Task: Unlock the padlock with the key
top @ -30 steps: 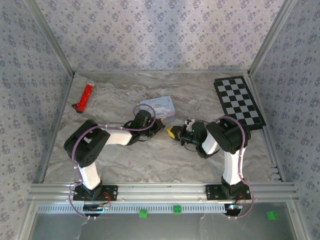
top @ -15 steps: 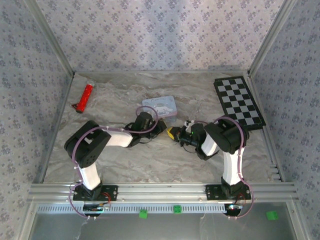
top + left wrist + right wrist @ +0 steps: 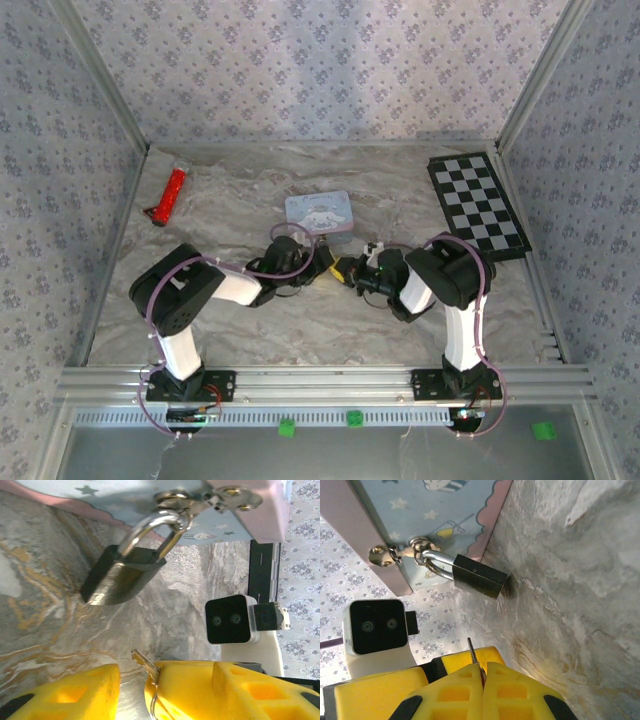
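Note:
The padlock (image 3: 120,577) is a small dark block with a silver shackle. It hangs from the hasp of the pastel blue tin (image 3: 318,212) and rests on the marbled table. In the right wrist view the padlock (image 3: 477,580) lies just beyond the key (image 3: 471,652). My right gripper (image 3: 482,672) is shut on the key, whose blade sticks out toward the lock. In the left wrist view the key (image 3: 142,661) shows toothed, pinched in yellow pads. My left gripper (image 3: 322,257) stands open, tip to tip with the right gripper (image 3: 348,268), and holds nothing.
A red stick-like tool (image 3: 172,193) lies at the back left. A checkerboard mat (image 3: 478,205) lies at the back right. Patterned walls close in three sides of the table.
The left gripper has shifted a little toward the front and its jaws have spread apart. The right gripper has barely shifted with the key.

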Controlling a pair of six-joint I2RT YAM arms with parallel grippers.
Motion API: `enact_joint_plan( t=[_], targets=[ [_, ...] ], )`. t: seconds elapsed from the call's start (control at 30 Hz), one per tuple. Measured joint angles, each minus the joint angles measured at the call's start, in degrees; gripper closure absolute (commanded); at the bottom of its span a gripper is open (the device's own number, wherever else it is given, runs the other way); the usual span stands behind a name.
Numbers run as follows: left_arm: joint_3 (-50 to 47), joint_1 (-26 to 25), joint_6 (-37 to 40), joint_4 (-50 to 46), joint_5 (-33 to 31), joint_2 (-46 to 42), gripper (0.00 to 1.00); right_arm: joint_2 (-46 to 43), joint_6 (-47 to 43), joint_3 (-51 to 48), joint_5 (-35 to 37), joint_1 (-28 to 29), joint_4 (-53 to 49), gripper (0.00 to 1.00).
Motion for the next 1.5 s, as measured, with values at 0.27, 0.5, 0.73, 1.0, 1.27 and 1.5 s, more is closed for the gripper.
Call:
enact_joint_plan(
  t=[0.27, 0.5, 0.73, 1.0, 1.27, 1.5],
  targets=[
    [-2.8, 0.9, 6.9, -4.0, -3.7, -5.3, 0.47, -0.2, -0.8, 0.1, -0.4, 0.2, 0.0, 1.00],
    [-2.4, 1.5, 16.3, -4.9, -6.9, -5.9, 0.49, -6.7, -4.9, -3.1, -0.4, -2.4, -5.2, 1.00],
    [-0.1, 1.6, 22.0, -0.8, -8.0, -2.4, 0.50, -13.9, -10.5, -4.4, -0.3, -3.6, -13.9, 1.00],
    [2.8, 1.6, 24.0, -0.8, -10.3, 2.2, 0.47, -14.5, -12.0, -5.2, -0.3, -3.3, -16.7, 1.00],
    [6.7, 1.6, 25.0, -1.3, -11.5, 5.6, 0.51, -13.9, -11.9, -5.4, -0.4, -3.3, -15.7, 1.00],
    [9.7, 1.6, 25.1, -5.0, -12.9, 6.9, 0.61, -11.5, -11.2, -5.8, -0.4, -3.3, -13.0, 1.00]
  ],
)
